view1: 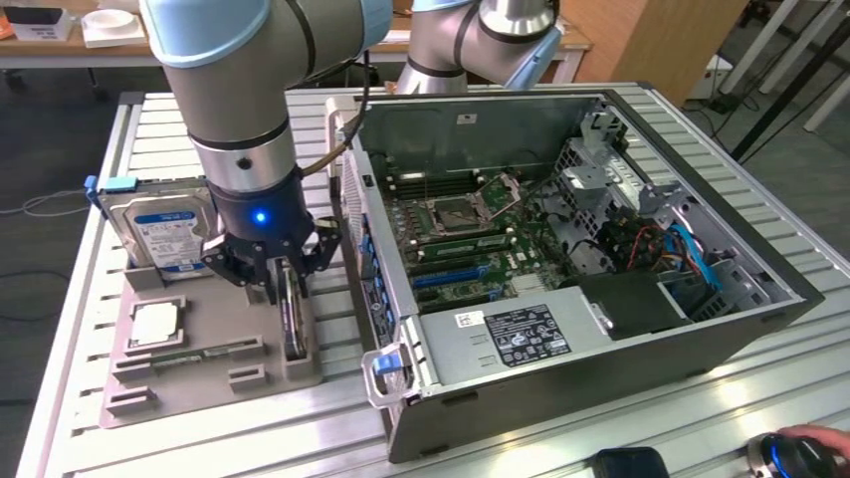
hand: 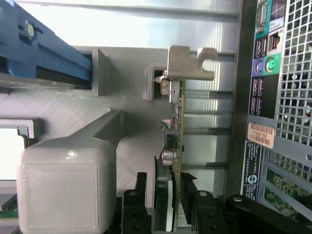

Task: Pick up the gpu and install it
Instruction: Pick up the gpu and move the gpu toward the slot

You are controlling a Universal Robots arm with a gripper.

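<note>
The gpu [view1: 293,314] is standing on its long edge in a slot of the grey holder tray [view1: 199,383], just beside the open computer case [view1: 718,299], on the exterior view's left of it. In the wrist view the gpu [hand: 178,122] is showing edge-on, its silver bracket [hand: 187,63] sitting at the far end against a notch of the tray.

The gripper [view1: 289,279] is reaching straight down over the card. Its black fingers [hand: 132,209] are standing spread, one on each side of the card, close to its faces with a narrow gap showing on the one side.

On the same tray, a hard drive [view1: 166,234] with a blue-white label is standing upright behind the gripper, and a processor [view1: 153,324] and a memory stick [view1: 199,354] are lying flat nearer the camera.

The case is lying on its side on the slatted metal worktop [view1: 638,418], exposing the motherboard [view1: 465,239]. A person's hand [view1: 810,453] is resting at the worktop's near corner, on the exterior view's right.
</note>
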